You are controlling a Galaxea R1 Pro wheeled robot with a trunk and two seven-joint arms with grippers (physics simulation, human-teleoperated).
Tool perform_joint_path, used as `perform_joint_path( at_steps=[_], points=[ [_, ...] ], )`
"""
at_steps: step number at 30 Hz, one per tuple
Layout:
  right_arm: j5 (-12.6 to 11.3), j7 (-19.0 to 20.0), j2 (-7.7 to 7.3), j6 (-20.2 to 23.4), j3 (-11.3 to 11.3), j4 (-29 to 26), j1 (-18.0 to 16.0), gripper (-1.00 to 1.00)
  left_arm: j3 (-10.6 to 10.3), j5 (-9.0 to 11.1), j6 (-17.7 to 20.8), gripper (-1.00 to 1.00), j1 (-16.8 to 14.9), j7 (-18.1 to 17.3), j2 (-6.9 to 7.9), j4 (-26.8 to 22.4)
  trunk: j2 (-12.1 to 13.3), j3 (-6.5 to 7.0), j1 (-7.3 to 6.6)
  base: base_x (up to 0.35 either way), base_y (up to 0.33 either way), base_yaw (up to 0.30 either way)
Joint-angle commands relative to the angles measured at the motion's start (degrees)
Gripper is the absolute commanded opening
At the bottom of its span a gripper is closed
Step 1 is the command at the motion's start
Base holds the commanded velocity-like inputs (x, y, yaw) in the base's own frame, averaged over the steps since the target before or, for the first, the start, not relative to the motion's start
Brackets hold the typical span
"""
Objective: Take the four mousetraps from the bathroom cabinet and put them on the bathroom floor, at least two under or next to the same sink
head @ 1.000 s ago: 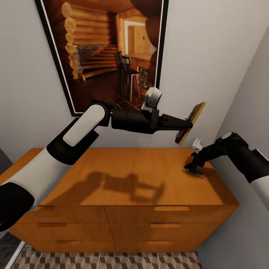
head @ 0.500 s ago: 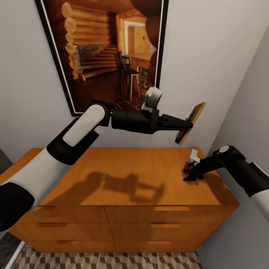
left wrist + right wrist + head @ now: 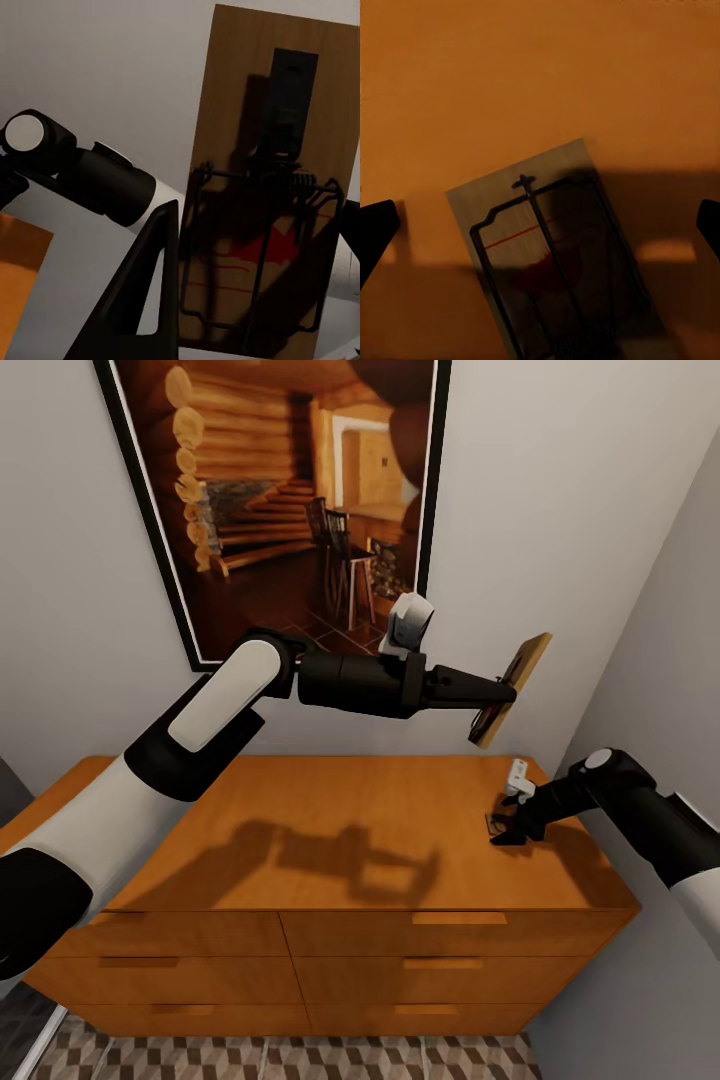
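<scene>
Now my left gripper [image 3: 500,698] holds one mousetrap [image 3: 510,688] tight, high above the cabinet [image 3: 330,830], so I should lower my wide-open right gripper [image 3: 503,830] straight over the second mousetrap [image 3: 551,262] lying on the cabinet top near its right end, then squeeze gently.

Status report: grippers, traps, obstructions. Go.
Left gripper shut on one mousetrap, held in the air above the cabinet. Right gripper open over second mousetrap lying flat on cabinet top. Nothing obstructing.
</scene>
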Motion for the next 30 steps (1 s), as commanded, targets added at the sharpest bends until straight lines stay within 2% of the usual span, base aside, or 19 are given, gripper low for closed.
perform_joint_path(
  at_steps=[1, 10, 23, 24, 30],
  points=[
    [0.07, 0.37, -0.09, 0.66, 0.25, 1.9, 0.22, 1.0, -0.09, -0.46, -0.04, -1.0, -0.08, -0.77, 0.02, 0.03, -0.03, -0.07, 0.01, 0.0, 0.0, 0.0],
    [0.21, 0.38, 0.14, 0.58, 0.28, 2.59, 0.56, 1.0, 0.0, -0.46, 0.0, -1.0, -0.08, -0.77, -1.05, 0.03, -0.03, -0.07, 0.01, 0.0, 0.0, 0.0],
    [0.34, 0.38, 0.1, 0.48, 0.33, 2.7, 2.05, 1.0, 0.01, -0.46, 0.0, -1.0, -0.08, -0.77, -1.18, 0.03, -0.03, -0.07, 0.01, 0.0, 0.0, 0.0],
    [0.34, 0.38, 0.1, 0.47, 0.33, 2.7, 2.08, -1.0, 0.01, -0.46, 0.0, -1.0, -0.08, -0.77, -1.19, 0.03, -0.03, -0.07, 0.01, 0.0, 0.0, 0.0],
    [0.34, 0.38, 0.1, 0.45, 0.33, 2.74, 2.27, -1.0, 0.03, -0.46, 0.0, -1.0, -0.08, -0.77, -1.19, 0.03, -0.03, -0.07, 0.01, 0.0, 0.0, 0.0]
  ],
)
